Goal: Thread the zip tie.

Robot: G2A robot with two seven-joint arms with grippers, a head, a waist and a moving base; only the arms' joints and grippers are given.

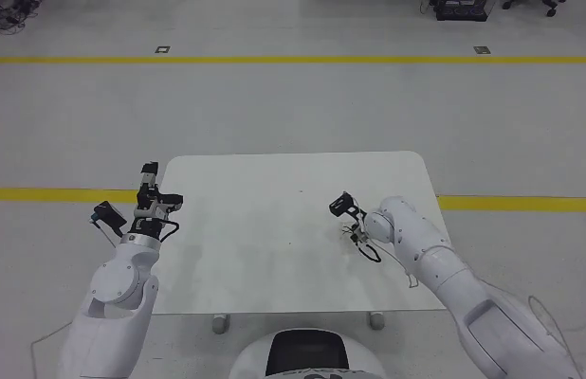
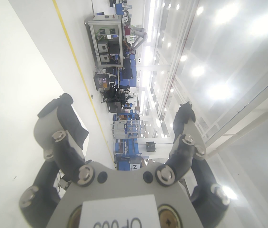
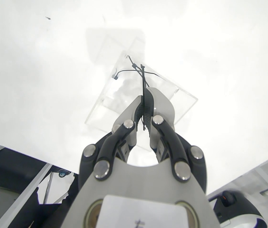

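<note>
My right gripper (image 3: pixel 143 98) is shut on a thin black zip tie (image 3: pixel 143 81), which runs up between the pads and sticks out past the fingertips. Just beyond them lie two more black zip ties (image 3: pixel 134 71), crossed, in a clear plastic tray (image 3: pixel 183 98) on the white table (image 3: pixel 41 60). From above, that gripper (image 1: pixel 342 206) sits right of the table's middle. My left gripper (image 1: pixel 149 180) is at the table's left edge, pointing outward over the floor. Its fingers (image 2: pixel 60 119) stand wide apart with nothing between them.
The table (image 1: pixel 274 246) is white and bare apart from the tray. Yellow floor lines (image 1: pixel 293 60) run behind it and level with its far part. Workstations (image 2: pixel 107 43) stand far off in the hall.
</note>
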